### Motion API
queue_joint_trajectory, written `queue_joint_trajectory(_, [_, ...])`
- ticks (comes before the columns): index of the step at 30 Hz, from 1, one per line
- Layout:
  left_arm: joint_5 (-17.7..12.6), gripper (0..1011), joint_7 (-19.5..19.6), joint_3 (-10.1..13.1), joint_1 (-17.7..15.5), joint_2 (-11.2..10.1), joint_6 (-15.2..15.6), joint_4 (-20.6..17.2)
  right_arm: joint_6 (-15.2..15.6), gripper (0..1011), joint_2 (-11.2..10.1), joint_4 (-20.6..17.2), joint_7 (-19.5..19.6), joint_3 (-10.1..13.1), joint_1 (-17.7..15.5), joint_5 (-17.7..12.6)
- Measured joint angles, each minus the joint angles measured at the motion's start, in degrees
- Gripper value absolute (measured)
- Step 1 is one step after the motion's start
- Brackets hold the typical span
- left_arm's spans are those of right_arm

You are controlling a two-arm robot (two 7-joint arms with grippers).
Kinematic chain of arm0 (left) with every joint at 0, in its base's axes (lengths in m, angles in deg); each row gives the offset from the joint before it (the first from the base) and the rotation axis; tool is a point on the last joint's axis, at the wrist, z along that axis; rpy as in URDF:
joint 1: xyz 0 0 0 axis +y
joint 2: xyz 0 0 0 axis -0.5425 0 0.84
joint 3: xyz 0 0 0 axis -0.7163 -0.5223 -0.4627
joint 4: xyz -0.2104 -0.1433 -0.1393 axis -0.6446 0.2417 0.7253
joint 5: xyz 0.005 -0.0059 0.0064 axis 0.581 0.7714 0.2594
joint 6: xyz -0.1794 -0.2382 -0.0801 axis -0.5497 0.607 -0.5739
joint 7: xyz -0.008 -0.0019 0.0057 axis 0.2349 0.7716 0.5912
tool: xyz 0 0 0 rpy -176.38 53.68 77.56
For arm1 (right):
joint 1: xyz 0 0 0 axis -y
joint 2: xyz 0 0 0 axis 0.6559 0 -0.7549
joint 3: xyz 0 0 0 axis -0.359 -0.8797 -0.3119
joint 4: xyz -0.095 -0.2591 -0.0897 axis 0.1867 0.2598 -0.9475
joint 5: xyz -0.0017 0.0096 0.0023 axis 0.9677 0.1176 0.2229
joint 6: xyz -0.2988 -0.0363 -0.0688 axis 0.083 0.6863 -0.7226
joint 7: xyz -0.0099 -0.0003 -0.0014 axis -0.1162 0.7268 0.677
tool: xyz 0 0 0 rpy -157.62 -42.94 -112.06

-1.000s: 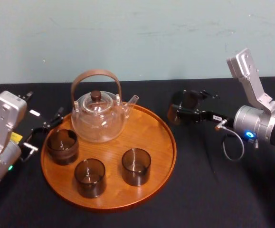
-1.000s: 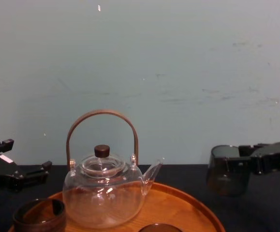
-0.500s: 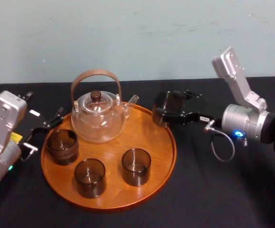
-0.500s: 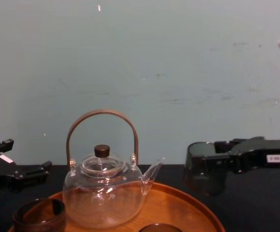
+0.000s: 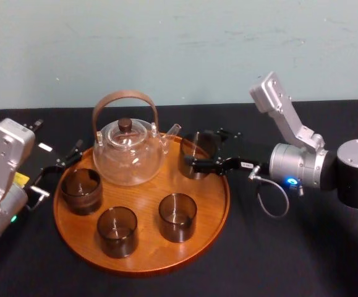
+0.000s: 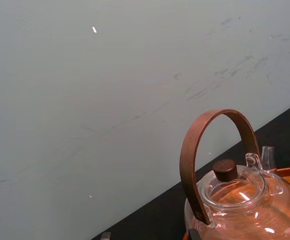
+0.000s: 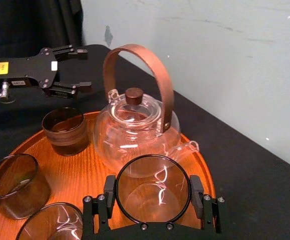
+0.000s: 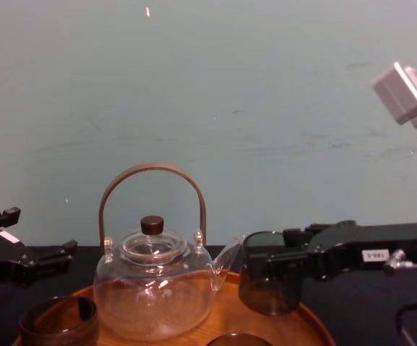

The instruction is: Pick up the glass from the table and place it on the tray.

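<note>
Glass (image 5: pixel 190 168): smoky, clear, short cylinder with a thin dark rim, upright. It was clamped from both sides between the black fingers of the right gripper (image 5: pixel 198 148), over the rear right part of the tray, just beside the teapot's spout. Whether its base touched the wood could not be told.

Tray (image 5: pixel 148 185): large, round, orange-brown wood with visible grain and a low raised rim, on the black cloth table (image 5: pixel 277 260).

Teapot (image 5: pixel 128 151): rounded clear glass, dark knob on the lid, arched brown hoop handle, at the tray's rear.

Three more smoky glasses (image 5: pixel 117 231): upright on the tray's front and left.

Left gripper (image 7: pixel 82 67): black, fingers spread, holding nothing, low over the table beside the tray's left edge.
</note>
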Motion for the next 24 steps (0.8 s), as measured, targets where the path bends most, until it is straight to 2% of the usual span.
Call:
queue_joint_trajectory(9, [0.0,1001,0.0,0.0,0.0,0.0,0.0,0.0,-1.1,902,1.4,2.7,-0.2,-1.7,0.9,0.6])
queue_joint_trajectory(24, [0.0,1001,0.0,0.0,0.0,0.0,0.0,0.0,-2.8,902,4.1,8.7,0.5,-2.4,2.6,2.1])
